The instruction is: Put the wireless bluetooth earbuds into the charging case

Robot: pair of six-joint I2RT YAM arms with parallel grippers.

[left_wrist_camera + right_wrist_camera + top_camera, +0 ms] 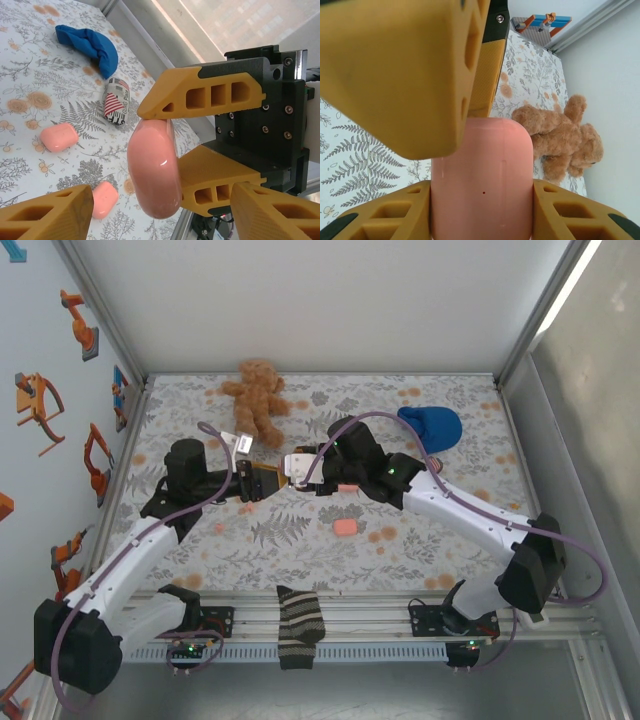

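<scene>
- A teddy bear (257, 395), a blue cap (432, 425), a striped can (116, 102) and two other pink cases (59, 137) are lying around.
- The right gripper (162, 142) is clenching the pink charging case (152, 170).
- The left gripper (262, 481) is gaping, jaws apart, close before it.
- A tiny pink piece, perhaps an earbud (218, 527), is lying beside the left arm.

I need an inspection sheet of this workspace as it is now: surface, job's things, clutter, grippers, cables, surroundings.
surface: floral cloth, lying flat.
job's things: pink case held above the cloth; two pink pieces lie on it; earbuds too small to tell.
clutter: teddy, blue cap, striped can, sock at the near edge.
grippers: right gripper shut on the case; left gripper open, one finger each side of the case.
cables: purple cables along both arms.
surroundings: white walls, metal frame, robot stickers on the left.
</scene>
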